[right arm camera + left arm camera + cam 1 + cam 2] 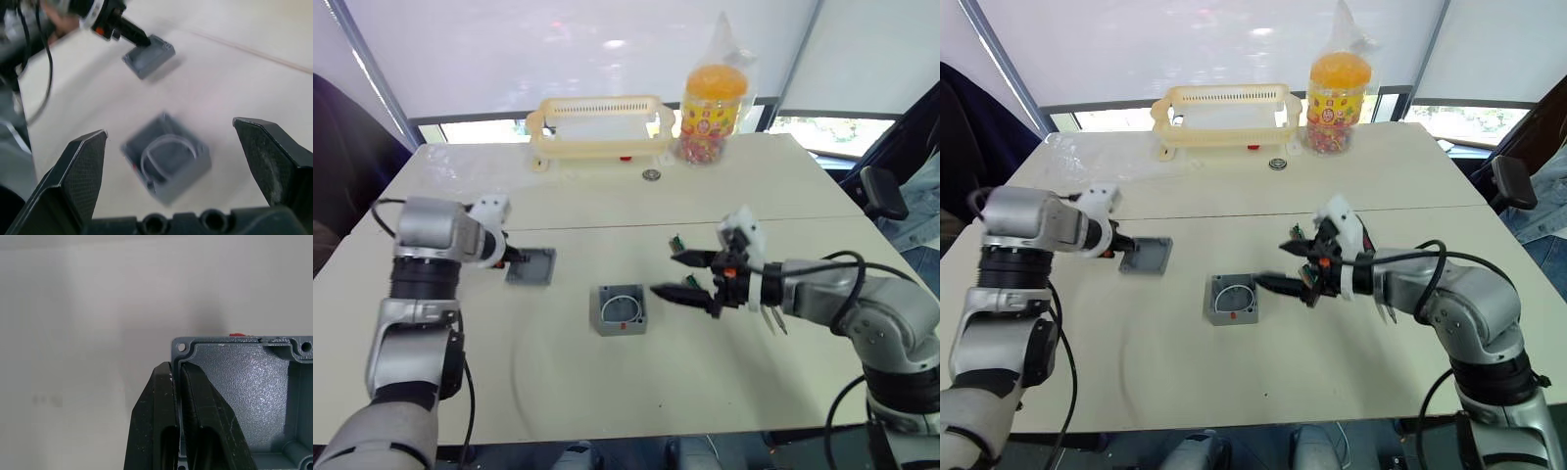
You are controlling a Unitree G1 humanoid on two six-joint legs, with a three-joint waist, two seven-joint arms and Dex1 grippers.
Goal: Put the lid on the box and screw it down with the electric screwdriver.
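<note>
The flat grey lid (532,266) is held left of centre above the table, inner side up. My left gripper (517,258) is shut on its left rim; in the left wrist view the two fingers (161,416) pinch the lid (244,391) at its edge. The hollow grey box (622,309) stands open at the table's middle, with a pale ring inside. My right gripper (664,273) hovers open just right of the box, nothing between its fingers; its wrist view looks down on the box (166,161) and the lid (148,55) beyond. The electric screwdriver is out of view.
A cream plastic basket (599,127) and a bagged jar of sweets (712,103) stand at the table's far edge. A small round metal piece (651,174) lies in front of them. A dark chair (886,191) stands at the right.
</note>
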